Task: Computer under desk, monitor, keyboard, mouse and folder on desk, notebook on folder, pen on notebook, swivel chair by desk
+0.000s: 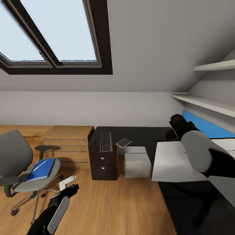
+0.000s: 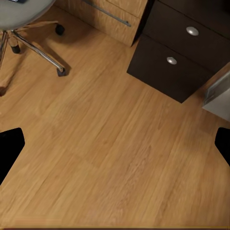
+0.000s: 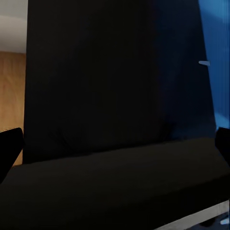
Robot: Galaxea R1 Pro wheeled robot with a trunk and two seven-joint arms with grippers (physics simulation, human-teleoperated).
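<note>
One swivel chair (image 1: 19,163) stands on the wooden floor (image 1: 107,205) at the left of the head view, well apart from the bench (image 1: 143,135), and one bright blue folder (image 1: 41,169) lies flat on its grey seat. One keyboard (image 1: 106,141) lies on the black bench top above the dark drawer unit (image 1: 103,166), which shows two round silver knobs; a small dark lump at the corner just beside the keyboard may be the mouse (image 1: 94,142), though it is too small to be sure. One thin pale notebook (image 1: 124,142) lies tilted near the keyboard's other side, and one pale boxy computer (image 1: 137,161) sits below the bench edge beside the drawers. One monitor (image 1: 173,161) shows only its pale back, partly covered by the right arm. Two shelves (image 1: 209,102) run along the wall above a blue panel (image 1: 205,125). The left tool (image 1: 68,184) hangs low over the floor near the chair, its arm angled up from the bottom edge; in the left wrist view its black fingers (image 2: 9,148) stand wide apart with bare floor between them. The right tool (image 3: 115,148) faces the dark monitor from close by, its fingertips spread at both edges of the right wrist view, gripping nothing. The chair's back is cut off at the picture's edge.
</note>
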